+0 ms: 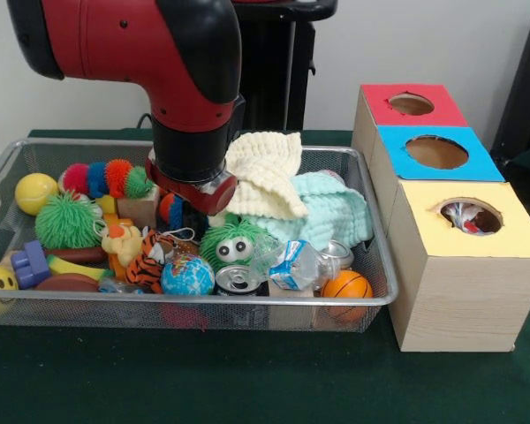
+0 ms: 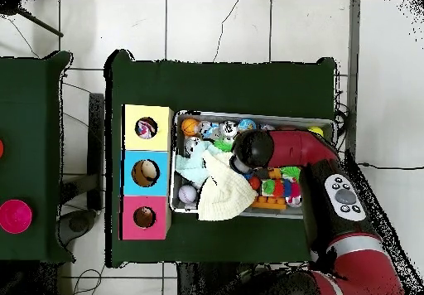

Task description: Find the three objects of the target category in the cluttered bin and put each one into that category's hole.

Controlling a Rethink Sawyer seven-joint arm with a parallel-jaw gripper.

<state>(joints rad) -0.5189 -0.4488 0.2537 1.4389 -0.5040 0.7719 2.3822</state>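
A wire mesh bin holds a heap of toys, cloths and trash. My gripper is low in the bin's middle, beneath the red and black wrist, and clutter hides its tip. Around it lie a green fuzzy toy with eyes, a striped tiger toy, a globe ball, a soda can and a crushed plastic bottle. A cream cloth and a mint cloth lie just beside the wrist. From overhead the wrist covers the bin's centre.
Three boxes with round holes stand beside the bin: red, blue and yellow, the yellow one with something crumpled inside. Also in the bin are a yellow ball, a green spiky ball, a colourful caterpillar and a basketball.
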